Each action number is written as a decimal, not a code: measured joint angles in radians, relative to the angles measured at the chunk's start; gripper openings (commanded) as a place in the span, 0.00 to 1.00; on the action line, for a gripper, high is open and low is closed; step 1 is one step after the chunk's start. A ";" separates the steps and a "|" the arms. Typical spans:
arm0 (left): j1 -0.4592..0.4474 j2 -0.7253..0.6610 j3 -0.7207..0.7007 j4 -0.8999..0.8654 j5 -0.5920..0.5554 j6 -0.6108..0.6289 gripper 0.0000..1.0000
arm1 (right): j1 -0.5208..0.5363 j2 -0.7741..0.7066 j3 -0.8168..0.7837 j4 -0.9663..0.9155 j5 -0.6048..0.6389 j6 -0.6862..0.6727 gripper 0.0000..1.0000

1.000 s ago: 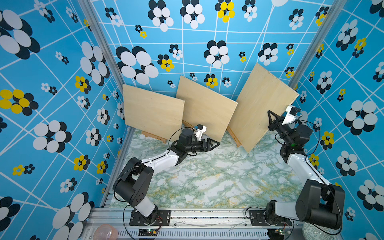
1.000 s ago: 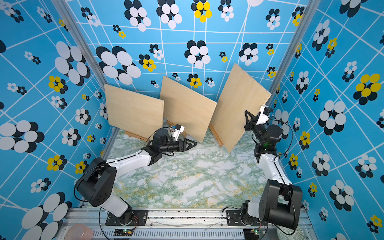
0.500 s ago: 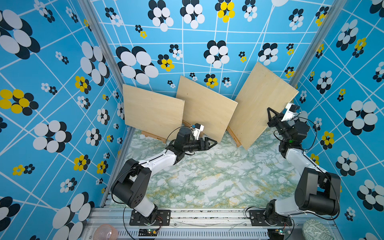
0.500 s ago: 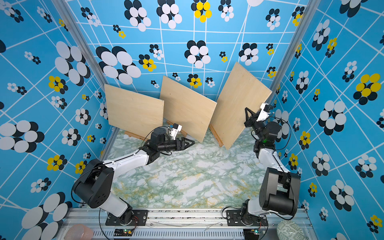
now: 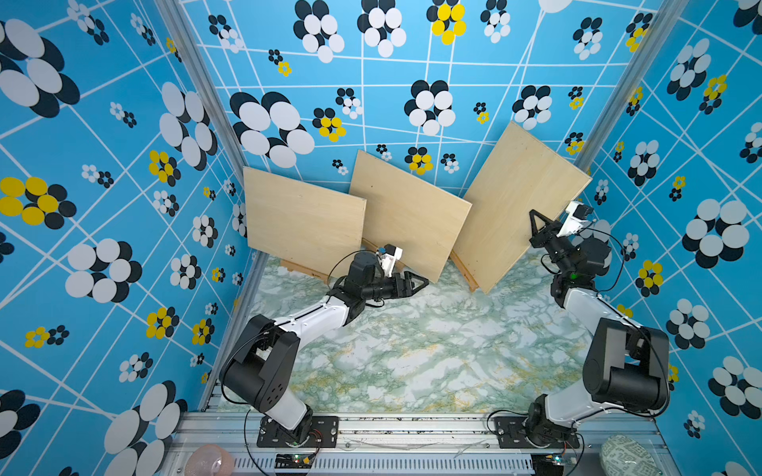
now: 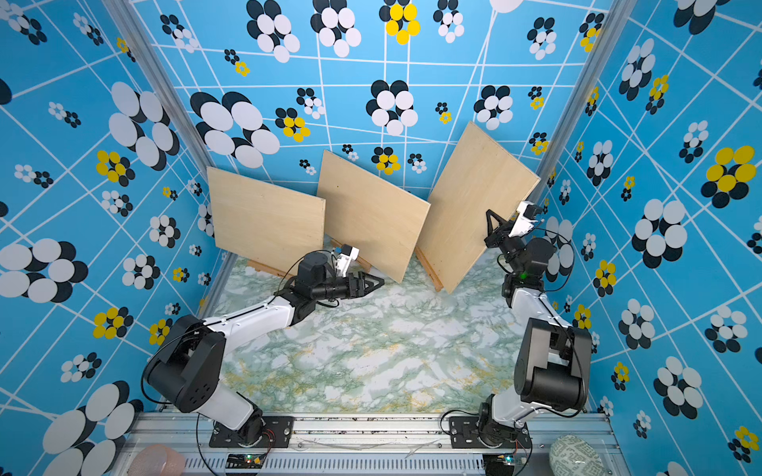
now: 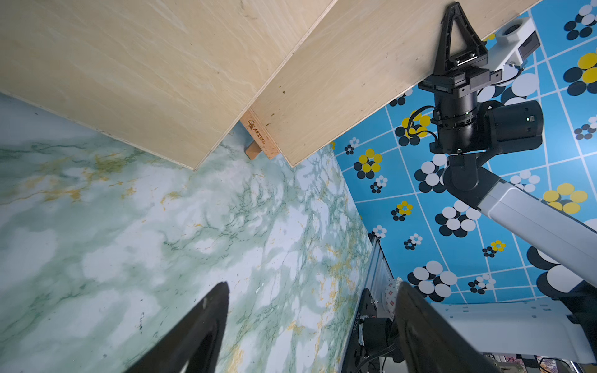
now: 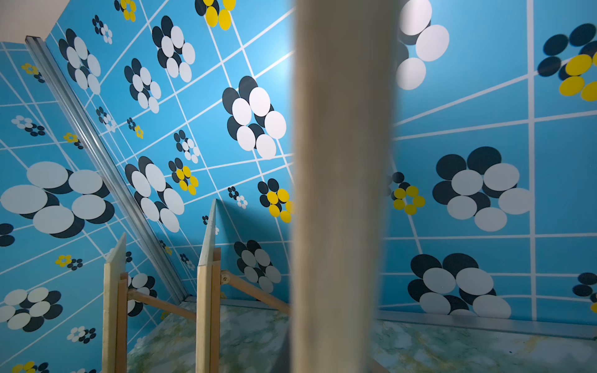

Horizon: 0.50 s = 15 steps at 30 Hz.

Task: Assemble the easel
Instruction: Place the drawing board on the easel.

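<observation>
On right board's (image 5: 511,198) edge, right hand (image 5: 534,216).

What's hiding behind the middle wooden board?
A wooden easel frame with a slanted back leg props the middle board. From above, the board covers most of it.

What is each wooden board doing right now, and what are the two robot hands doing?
left board: leaning back, nothing touching it.
middle board: leaning back, nothing touching it.
right board: tipped onto one low corner, pinched at its side edge.
left gripper: fingers open, holding nothing.
right gripper: fingers shut on the right board.
</observation>
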 measured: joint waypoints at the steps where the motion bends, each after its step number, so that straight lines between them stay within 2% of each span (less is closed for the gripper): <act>1: 0.002 -0.001 0.000 -0.005 0.000 0.001 0.83 | 0.000 0.006 0.002 0.008 0.002 0.004 0.00; 15: 0.021 -0.002 0.000 -0.007 0.000 0.003 0.83 | 0.000 0.041 0.005 0.062 0.019 0.031 0.00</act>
